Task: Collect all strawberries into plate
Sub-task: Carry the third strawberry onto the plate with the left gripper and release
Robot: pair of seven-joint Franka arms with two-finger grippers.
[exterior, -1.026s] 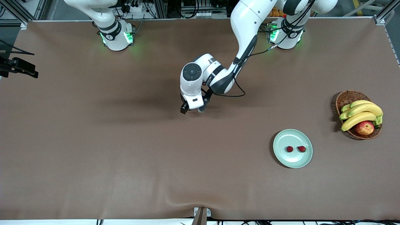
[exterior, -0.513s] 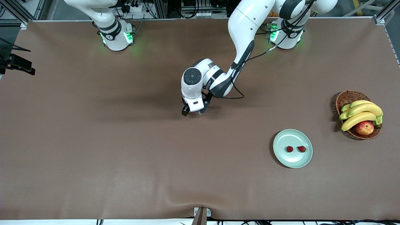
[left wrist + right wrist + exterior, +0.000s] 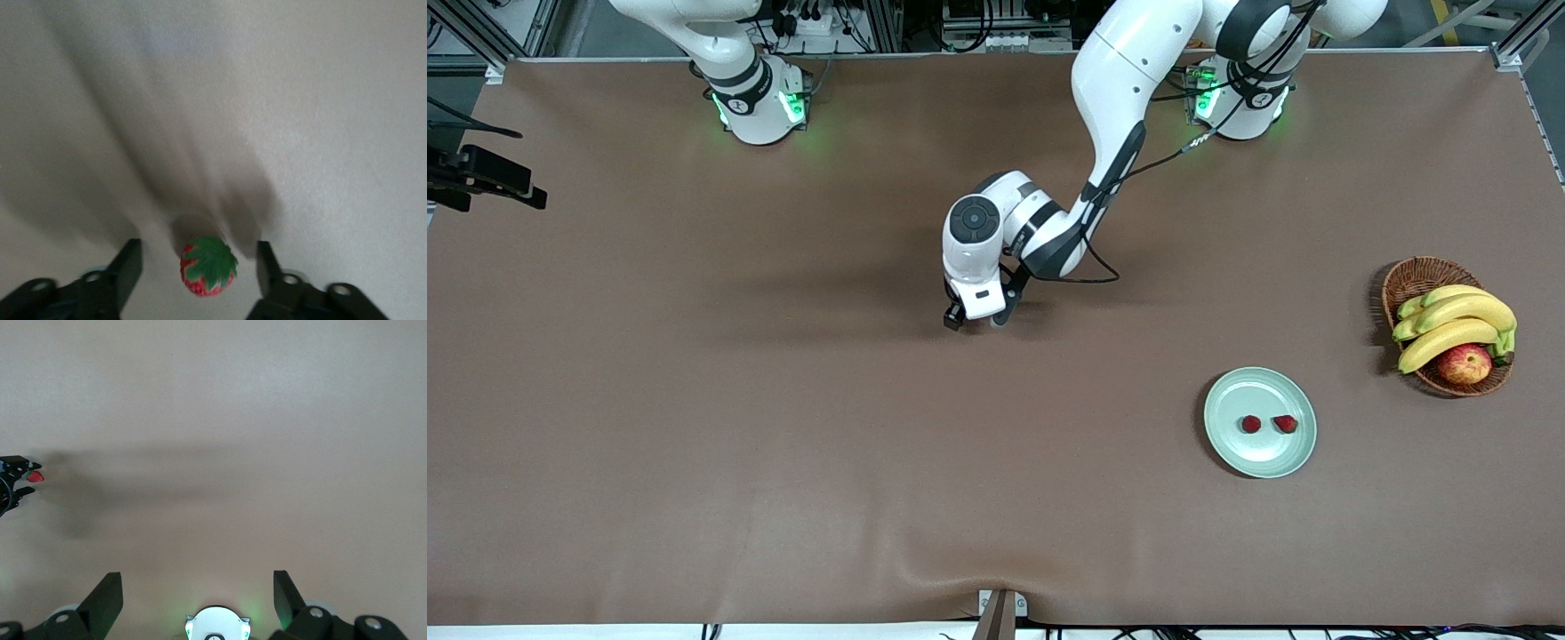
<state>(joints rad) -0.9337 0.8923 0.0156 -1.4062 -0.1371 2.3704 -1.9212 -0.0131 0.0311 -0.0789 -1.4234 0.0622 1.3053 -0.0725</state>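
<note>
Two strawberries (image 3: 1251,424) (image 3: 1285,424) lie on the pale mint-green plate (image 3: 1260,391), toward the left arm's end of the table. The third strawberry (image 3: 208,267) lies on the brown cloth at mid-table. It is hidden under the left hand in the front view. My left gripper (image 3: 976,320) is low over it. In the left wrist view the left gripper (image 3: 198,259) is open, with one finger on each side of the berry and a gap at both. The right wrist view shows that berry (image 3: 35,477) too. My right gripper (image 3: 198,587) is open and empty, and that arm waits high over its own end of the table.
A brown wicker basket (image 3: 1423,276) with bananas (image 3: 1449,324) and a red-yellow apple (image 3: 1464,363) stands toward the left arm's end, a little farther from the front camera than the plate. The cloth has a ridge at its nearest edge (image 3: 925,569).
My left gripper has come down a little over the third strawberry, fingers still apart. The right hand has shifted slightly at the view's edge. Plate and its two berries are unmoved.
</note>
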